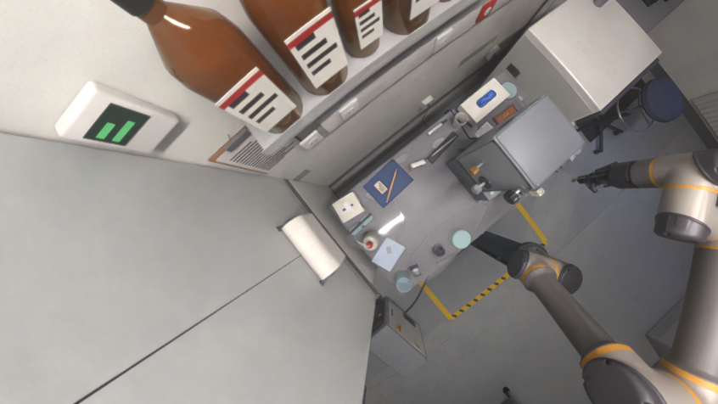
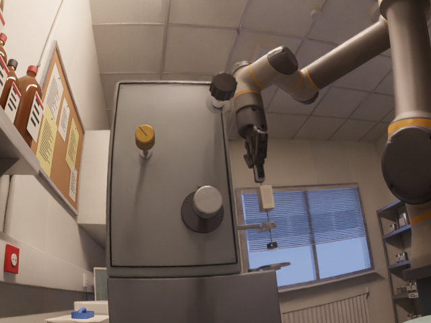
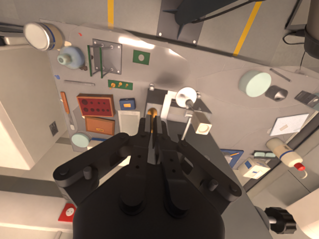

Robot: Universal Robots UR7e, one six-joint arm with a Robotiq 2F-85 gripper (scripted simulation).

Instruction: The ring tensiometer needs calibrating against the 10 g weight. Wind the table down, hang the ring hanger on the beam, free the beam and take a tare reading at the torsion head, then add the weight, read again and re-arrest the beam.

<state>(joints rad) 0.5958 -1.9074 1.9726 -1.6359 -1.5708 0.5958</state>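
Note:
Beside the grey tensiometer cabinet point(image 2: 172, 177), the beam point(image 2: 249, 226) juts out with the ring hanger point(image 2: 269, 227) hanging from it over the round sample table point(image 2: 268, 267). My gripper point(image 2: 259, 179) hangs just above the cream grip block at the top of the ring hanger, holding nothing. On the cabinet front sit the yellow arrest knob point(image 2: 145, 137) and the grey torsion head dial point(image 2: 206, 206). A black knob point(image 2: 222, 87) sits at the cabinet's top corner.
A red weight box point(image 3: 95, 104) with several holes lies on the bench, with an orange case point(image 3: 100, 125) beside it. A wash bottle point(image 3: 284, 153) and a pale round dish point(image 3: 254, 83) lie to the other side. Brown bottles point(image 2: 21, 101) stand on the wall shelf.

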